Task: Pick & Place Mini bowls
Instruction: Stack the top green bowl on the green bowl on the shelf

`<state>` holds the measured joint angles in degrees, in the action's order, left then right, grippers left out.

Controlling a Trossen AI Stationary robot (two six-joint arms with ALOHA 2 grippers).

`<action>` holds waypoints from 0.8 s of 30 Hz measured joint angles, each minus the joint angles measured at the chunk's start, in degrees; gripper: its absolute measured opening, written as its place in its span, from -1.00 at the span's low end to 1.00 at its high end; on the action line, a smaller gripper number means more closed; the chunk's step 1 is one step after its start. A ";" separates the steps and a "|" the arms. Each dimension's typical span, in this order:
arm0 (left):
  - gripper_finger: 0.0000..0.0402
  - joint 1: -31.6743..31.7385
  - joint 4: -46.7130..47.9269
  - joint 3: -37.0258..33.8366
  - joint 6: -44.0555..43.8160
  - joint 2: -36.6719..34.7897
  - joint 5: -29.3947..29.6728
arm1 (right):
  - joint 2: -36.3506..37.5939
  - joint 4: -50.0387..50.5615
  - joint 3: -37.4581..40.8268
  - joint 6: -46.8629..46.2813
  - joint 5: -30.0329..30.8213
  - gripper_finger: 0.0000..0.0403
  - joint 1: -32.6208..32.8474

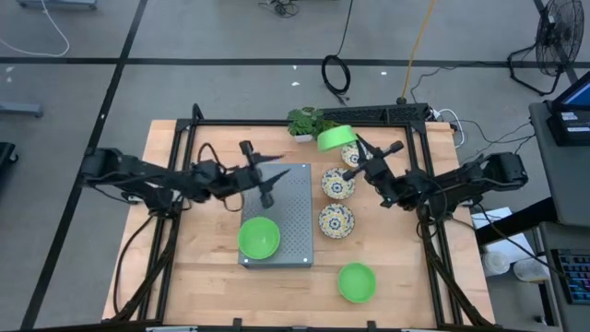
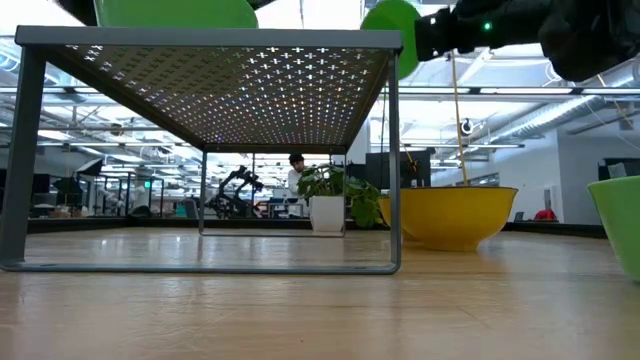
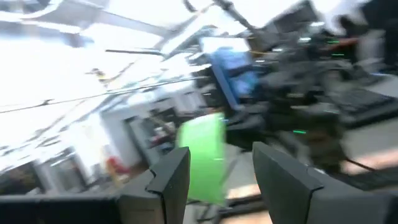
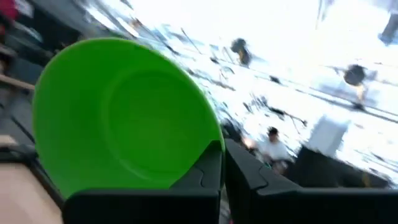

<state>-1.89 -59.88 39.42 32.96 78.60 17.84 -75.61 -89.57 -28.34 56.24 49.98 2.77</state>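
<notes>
Both arms reach inward over the table.
Left gripper point(image 1: 261, 172) gapes empty; right gripper point(image 1: 355, 144) is clamped tight.

A robotics lab in an open industrial hall: a pale wooden worktable point(image 1: 212, 286) on a grey taped floor point(image 1: 230, 37), another dark robot arm point(image 2: 232, 190) at centre left of the low view, exposed ceiling pipes point(image 2: 520, 115) at right.

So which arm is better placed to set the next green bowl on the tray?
Right. The right gripper is already shut on a green bowl, held aloft near the grey tray. The left gripper hangs open and empty over it.
</notes>
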 joint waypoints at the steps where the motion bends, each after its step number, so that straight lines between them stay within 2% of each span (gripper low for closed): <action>1: -0.11 0.58 -0.71 1.62 -0.55 1.85 0.88 | 0.21 -0.10 -0.01 -0.89 -1.87 -1.00 -0.30; 5: -0.11 2.70 2.79 9.69 -2.54 8.59 1.85 | 0.73 -0.04 -0.13 -4.24 -9.14 -1.00 -1.66; 11: -0.11 1.89 12.41 19.28 3.10 14.20 3.39 | 1.54 -0.27 -0.66 -3.98 -11.31 -1.00 -3.42; 16: -0.11 -0.05 15.57 21.50 4.66 14.12 3.57 | 1.92 -0.29 -0.70 -5.53 -14.41 -1.00 -3.95; 24: -0.11 0.05 14.14 22.40 7.03 14.13 14.36 | 1.85 -0.27 -0.81 -11.68 -18.54 -1.00 -3.84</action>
<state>-1.83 -45.74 61.82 39.99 92.73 32.20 -73.76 -89.84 -29.15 44.56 31.44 -1.07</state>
